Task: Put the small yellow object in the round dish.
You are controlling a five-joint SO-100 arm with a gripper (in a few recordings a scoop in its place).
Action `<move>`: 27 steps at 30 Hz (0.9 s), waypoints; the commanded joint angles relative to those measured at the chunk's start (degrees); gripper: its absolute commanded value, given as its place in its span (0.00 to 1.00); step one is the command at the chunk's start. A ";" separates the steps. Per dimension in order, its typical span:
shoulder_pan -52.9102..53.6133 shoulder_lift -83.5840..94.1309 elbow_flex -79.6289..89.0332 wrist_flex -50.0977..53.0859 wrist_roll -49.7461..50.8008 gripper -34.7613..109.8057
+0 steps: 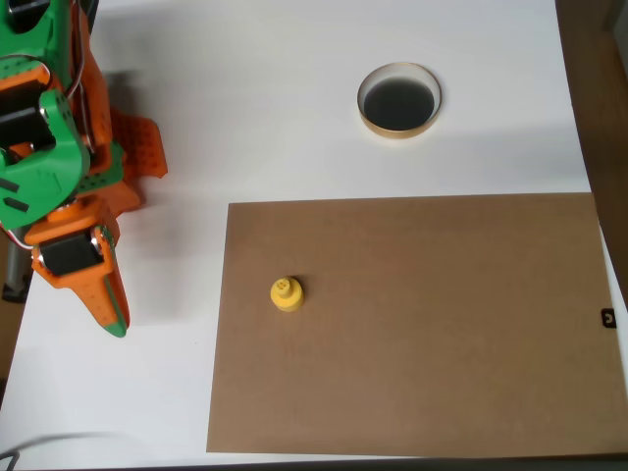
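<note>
The small yellow object [286, 293] stands upright on the left part of a brown board [442, 324], its knob facing up. The round dish [398, 100], tan-rimmed with a dark inside, sits on the white table beyond the board's far edge, up and to the right of the yellow piece. My orange and green gripper [114, 322] is at the left over the white table, pointing down the picture, well left of the yellow piece. Its fingers lie together in a single point with no gap and nothing held.
The arm's body [49, 147] fills the upper left corner. The white table [245, 118] runs around the board on the left and far sides. A dark strip [603, 98] edges the table on the right.
</note>
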 commanded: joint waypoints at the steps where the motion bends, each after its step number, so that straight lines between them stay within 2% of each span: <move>1: 0.53 1.32 -0.88 -0.97 -0.79 0.24; 20: 1.05 1.32 -0.88 -1.05 -0.09 0.24; 27: 0.70 1.32 -5.10 2.46 -2.55 0.24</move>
